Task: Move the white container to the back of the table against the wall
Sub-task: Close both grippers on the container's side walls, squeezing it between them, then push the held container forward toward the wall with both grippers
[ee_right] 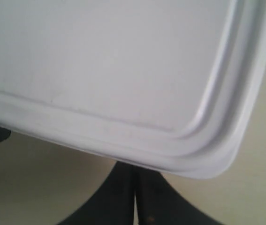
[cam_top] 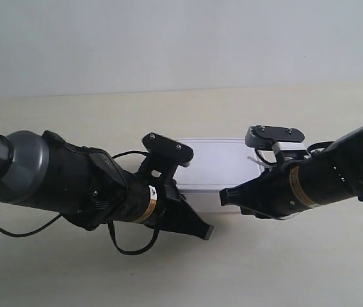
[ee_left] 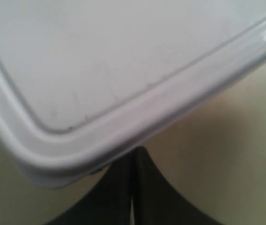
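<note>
Abutting the white container [cam_top: 216, 160], closed jaws.

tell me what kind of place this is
Probably a robot test bench, not a home: a pale wood-grain table before a blank wall, with the arm at the exterior view's left and the arm at the exterior view's right at a white container.

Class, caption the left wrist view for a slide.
Shut black left gripper at the rim of the low white plastic container on cream table.

Two black arms [cam_top: 91, 185] wear gold bands [cam_top: 148, 208], black cables [cam_top: 130, 246] and a grey joint [cam_top: 24, 166].
</note>
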You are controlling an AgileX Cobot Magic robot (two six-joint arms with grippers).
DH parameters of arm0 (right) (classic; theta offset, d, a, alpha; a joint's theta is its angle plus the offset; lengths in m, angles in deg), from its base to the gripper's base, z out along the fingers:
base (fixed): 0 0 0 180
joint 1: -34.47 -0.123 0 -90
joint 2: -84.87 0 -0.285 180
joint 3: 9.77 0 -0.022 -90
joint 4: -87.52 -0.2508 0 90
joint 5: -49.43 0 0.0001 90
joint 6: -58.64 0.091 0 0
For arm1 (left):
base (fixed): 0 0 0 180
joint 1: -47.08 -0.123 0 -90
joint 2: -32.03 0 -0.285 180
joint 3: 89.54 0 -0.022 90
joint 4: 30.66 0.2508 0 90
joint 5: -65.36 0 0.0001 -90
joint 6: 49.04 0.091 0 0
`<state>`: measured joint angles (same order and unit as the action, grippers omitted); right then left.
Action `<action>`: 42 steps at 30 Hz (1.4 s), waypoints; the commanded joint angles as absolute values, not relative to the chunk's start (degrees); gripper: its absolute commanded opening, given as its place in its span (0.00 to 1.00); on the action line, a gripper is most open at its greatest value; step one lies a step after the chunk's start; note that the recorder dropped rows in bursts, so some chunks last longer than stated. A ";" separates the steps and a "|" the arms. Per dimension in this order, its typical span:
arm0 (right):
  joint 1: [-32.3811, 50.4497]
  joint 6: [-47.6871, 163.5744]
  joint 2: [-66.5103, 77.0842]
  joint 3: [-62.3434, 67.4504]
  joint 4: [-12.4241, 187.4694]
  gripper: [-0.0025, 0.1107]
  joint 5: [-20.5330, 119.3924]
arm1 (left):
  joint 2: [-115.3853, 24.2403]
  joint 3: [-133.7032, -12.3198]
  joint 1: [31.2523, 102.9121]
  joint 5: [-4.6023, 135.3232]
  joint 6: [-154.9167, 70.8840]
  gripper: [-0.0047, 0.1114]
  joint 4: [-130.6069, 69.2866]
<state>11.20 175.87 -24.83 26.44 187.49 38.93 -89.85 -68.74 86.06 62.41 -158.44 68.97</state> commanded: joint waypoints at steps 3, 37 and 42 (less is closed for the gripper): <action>11.10 174.06 -27.38 23.69 187.47 0.02 41.32 | -92.18 -71.81 84.97 61.91 -158.42 0.04 69.29; 11.10 170.59 -40.37 4.27 187.47 0.02 47.79 | -103.32 -88.39 76.14 62.63 -152.92 0.04 69.29; 11.31 170.50 -42.17 1.32 187.47 0.02 47.89 | -103.97 -90.31 76.02 62.73 -151.16 0.04 69.29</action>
